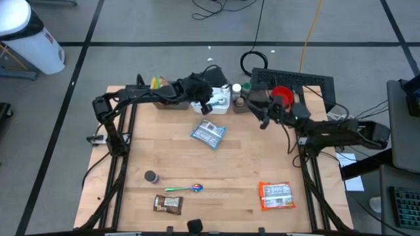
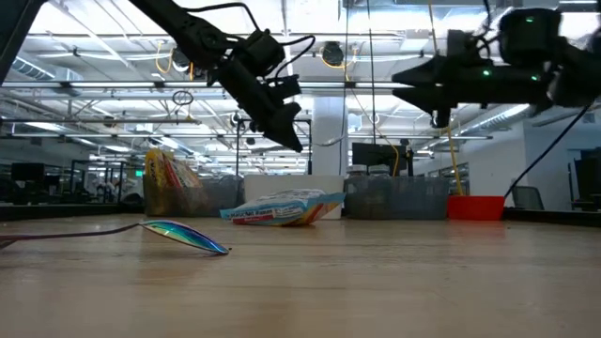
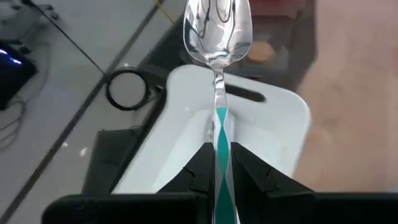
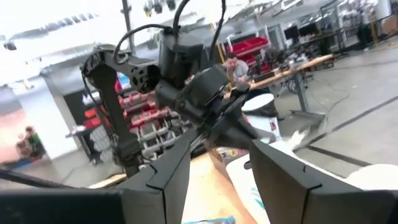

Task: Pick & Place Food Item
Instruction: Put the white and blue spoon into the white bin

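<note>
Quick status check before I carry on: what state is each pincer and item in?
Left pincer: shut on teal-handled silver spoon, above white plastic bin.
Right pincer: open, empty, raised.
Blue-and-white food packet: lying on wooden table, untouched.
Orange snack packet: lying flat.
Brown wrapped bar: lying flat.
Green-handled spoon: lying on the table.
</note>
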